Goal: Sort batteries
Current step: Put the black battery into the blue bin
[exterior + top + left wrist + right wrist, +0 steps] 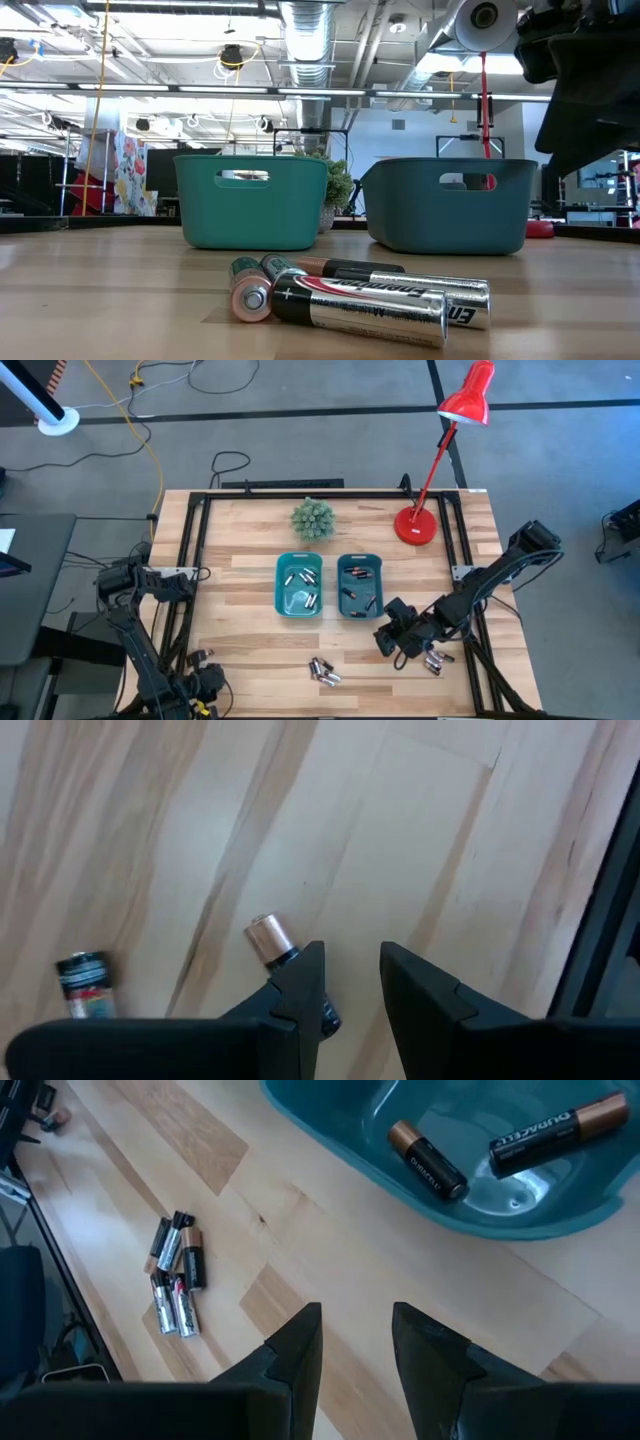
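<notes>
Two teal bins stand mid-table. The left bin [298,584] holds silvery batteries; the right bin [360,585] [470,1200] holds dark copper-topped ones [428,1160]. A small heap of batteries [323,672] [350,295] [175,1275] lies near the table's near edge, and a few more [433,662] lie right of it. My right gripper [395,642] [357,1320] is open above bare wood between the right bin and the heap. My left gripper [205,682] [352,960] is open at the near left corner, beside two loose batteries [268,938] [85,985]. My left gripper has one finger [300,985] over the dark end of a copper-topped battery [285,955] that lies flat on the table. Nothing is between the fingers. Whether that finger touches the battery, I cannot tell.
A red desk lamp [415,525] and a small green plant [313,518] stand at the table's far side behind the bins. Black frame rails [190,560] run along the table's left and right sides. Wood with a small heap of batteries on it lies between the bins and the near edge.
</notes>
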